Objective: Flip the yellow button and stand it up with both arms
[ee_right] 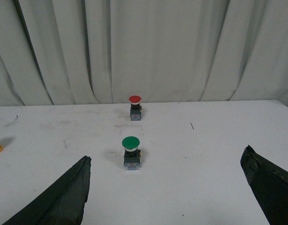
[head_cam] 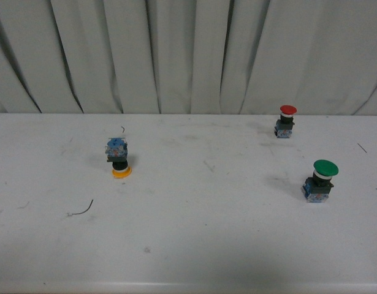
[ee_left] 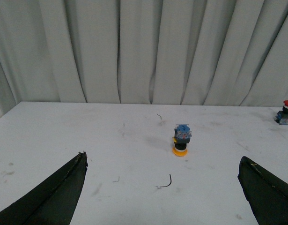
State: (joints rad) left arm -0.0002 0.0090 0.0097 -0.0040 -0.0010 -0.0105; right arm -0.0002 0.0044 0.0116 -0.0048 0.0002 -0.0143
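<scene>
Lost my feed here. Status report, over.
Left gripper open, right gripper open, both empty. Yellow button upside down on its cap. Red button, green button stand well clear.

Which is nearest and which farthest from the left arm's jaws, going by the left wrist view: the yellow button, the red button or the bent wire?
1. The bent wire: closest, lying just ahead.
2. The yellow button: cap down, a little beyond the wire.
3. The red button: farthest, upright, off toward the robot's right.

One yellow button (head_cam: 119, 160), one red button (head_cam: 286, 121), one green button (head_cam: 321, 181), one white table (head_cam: 206, 233)
</scene>
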